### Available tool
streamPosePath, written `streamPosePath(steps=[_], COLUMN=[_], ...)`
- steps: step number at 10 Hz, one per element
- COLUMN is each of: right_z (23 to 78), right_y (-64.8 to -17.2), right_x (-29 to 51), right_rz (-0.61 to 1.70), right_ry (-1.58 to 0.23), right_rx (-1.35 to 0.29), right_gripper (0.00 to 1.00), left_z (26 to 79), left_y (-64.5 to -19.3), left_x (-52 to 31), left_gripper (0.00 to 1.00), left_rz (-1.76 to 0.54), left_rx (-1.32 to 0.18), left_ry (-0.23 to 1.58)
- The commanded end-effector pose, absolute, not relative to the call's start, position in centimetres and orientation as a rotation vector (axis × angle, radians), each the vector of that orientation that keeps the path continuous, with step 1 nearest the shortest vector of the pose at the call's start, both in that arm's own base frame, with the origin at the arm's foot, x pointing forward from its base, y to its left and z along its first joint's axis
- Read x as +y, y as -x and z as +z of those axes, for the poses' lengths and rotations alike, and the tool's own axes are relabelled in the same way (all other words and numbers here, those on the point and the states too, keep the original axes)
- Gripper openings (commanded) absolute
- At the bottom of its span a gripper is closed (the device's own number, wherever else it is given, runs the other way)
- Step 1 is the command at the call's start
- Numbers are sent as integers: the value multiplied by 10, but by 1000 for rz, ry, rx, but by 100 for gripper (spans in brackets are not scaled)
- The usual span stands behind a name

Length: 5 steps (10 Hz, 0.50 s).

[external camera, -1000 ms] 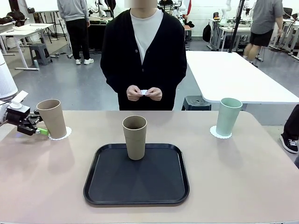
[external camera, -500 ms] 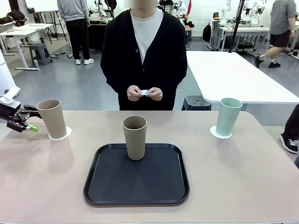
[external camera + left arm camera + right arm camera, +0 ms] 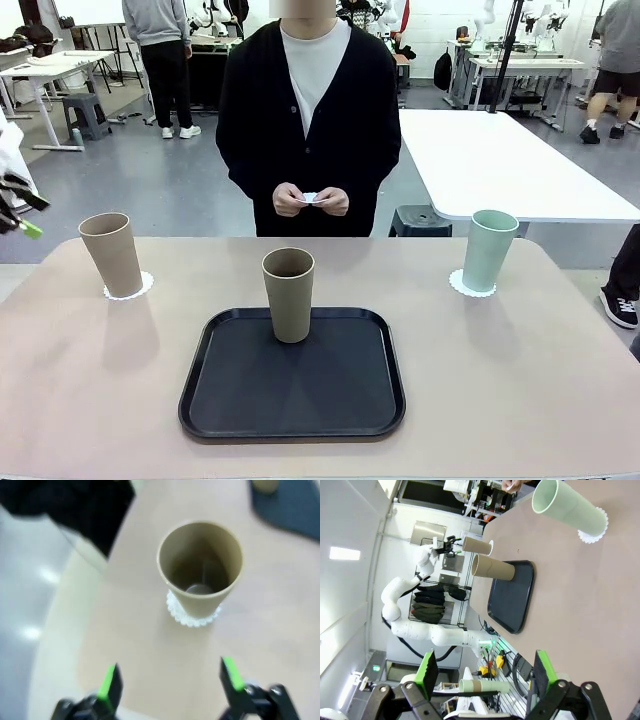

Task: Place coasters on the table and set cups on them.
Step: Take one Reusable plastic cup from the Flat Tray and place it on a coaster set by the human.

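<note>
1. The left gripper [image 3: 30,215] was held high at the far left edge of the front view, cut off by the frame
2. In the left wrist view its jaws stood wide apart and empty, with the green pads [image 3: 109,680] facing inward
3. The right gripper [image 3: 485,669] stood fully spread and gripped nothing, its wrist rolled sideways
4. The left arm [image 3: 395,597], seen from the right wrist view, was bent at the elbow
5. The person's hands [image 3: 310,200] were together at waist height, fingertips holding a small white coaster
</note>
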State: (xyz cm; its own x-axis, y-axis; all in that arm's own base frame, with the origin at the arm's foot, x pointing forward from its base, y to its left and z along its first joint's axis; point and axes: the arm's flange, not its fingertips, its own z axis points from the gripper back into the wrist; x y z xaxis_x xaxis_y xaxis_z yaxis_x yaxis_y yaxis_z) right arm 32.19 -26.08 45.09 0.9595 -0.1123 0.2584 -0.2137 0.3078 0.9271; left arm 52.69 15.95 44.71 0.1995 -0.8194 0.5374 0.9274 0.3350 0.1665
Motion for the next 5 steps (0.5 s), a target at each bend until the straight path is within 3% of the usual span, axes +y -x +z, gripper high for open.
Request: streamPosePath(steps=[1,5], right_z=[454,454], right_y=[-324,-324], right_x=[-261,-261], right_rz=[48,48], right_ry=[-1265,-1265], right_rx=[-303,-303], right_gripper=[100,100], left_z=[475,535], left_y=[-497,-457], left_x=[118,53], left_gripper=[100,100], left_rz=[-1100,-901], left_rx=[-476,-154], left_ry=[134,55])
